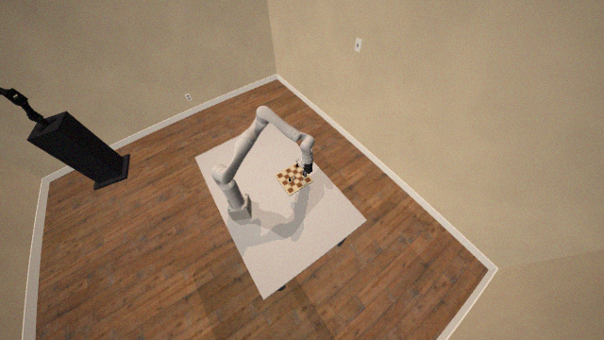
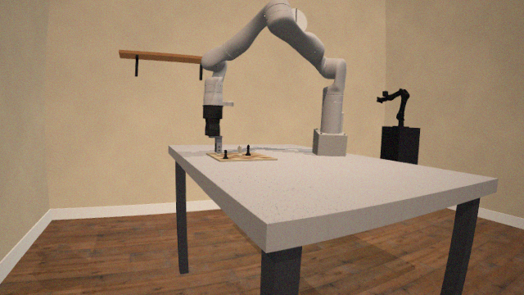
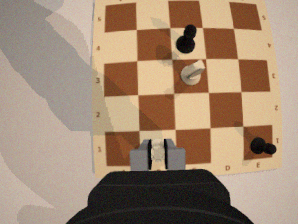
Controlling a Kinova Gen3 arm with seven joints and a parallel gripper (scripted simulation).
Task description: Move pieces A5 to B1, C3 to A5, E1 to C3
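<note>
The chessboard lies on the table. My gripper points down over B1, its fingertips close to board level. It is shut on a pale piece, mostly hidden by the fingers; whether its base touches the square cannot be told. A white piece with a slanted flat top stands on C3. A black pawn-like piece stands on E1. Another black piece stands on C4, just behind the white one in the wrist view.
The white table carries the arm's base on the far side of the board from the gripper. A black pedestal with a small black arm stands off the table.
</note>
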